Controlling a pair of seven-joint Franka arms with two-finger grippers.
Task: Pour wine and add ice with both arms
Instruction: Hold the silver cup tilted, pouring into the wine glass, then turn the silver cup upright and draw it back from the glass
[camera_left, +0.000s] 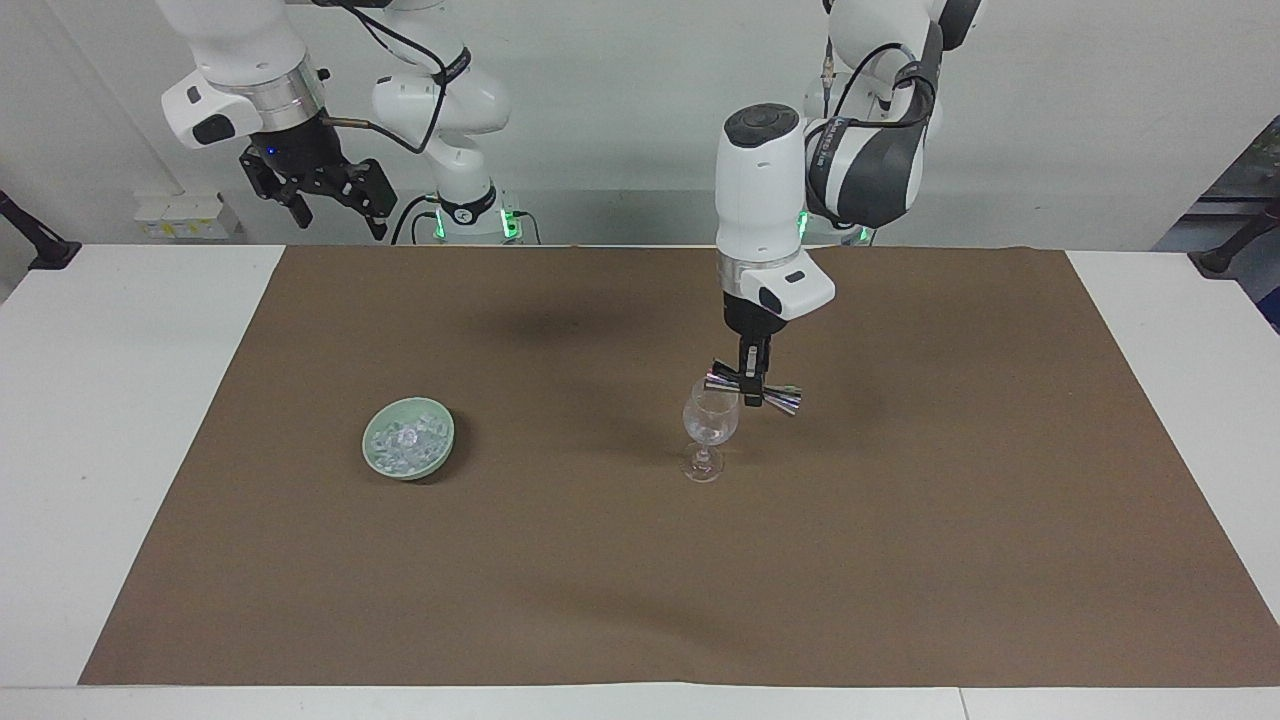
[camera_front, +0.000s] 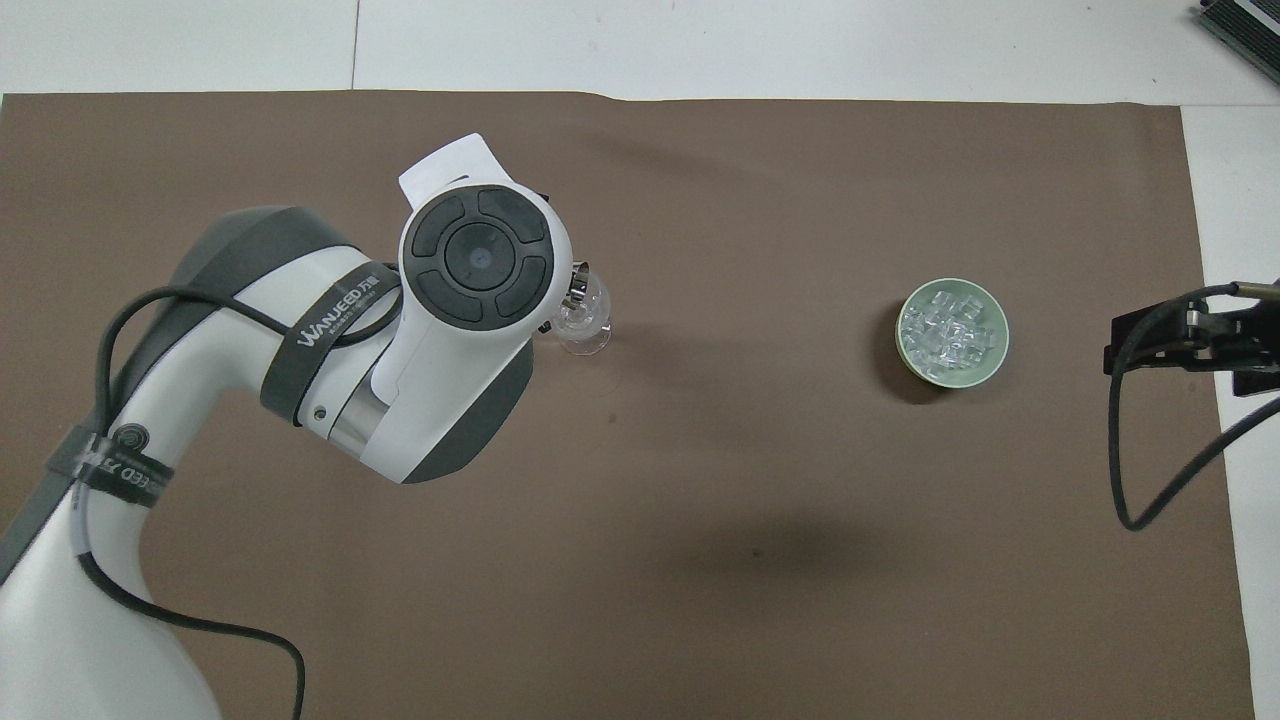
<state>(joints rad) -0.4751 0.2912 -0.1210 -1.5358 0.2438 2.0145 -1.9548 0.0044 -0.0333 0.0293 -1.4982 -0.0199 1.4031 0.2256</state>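
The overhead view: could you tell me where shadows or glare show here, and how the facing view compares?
Overhead view: the left arm hides its own gripper and part of the wine glass; a soft shadow lies beside the bowl of ice. Facing view: the jigger in the left gripper glints; a diffuse shadow falls on the brown mat; the right gripper waits, raised.
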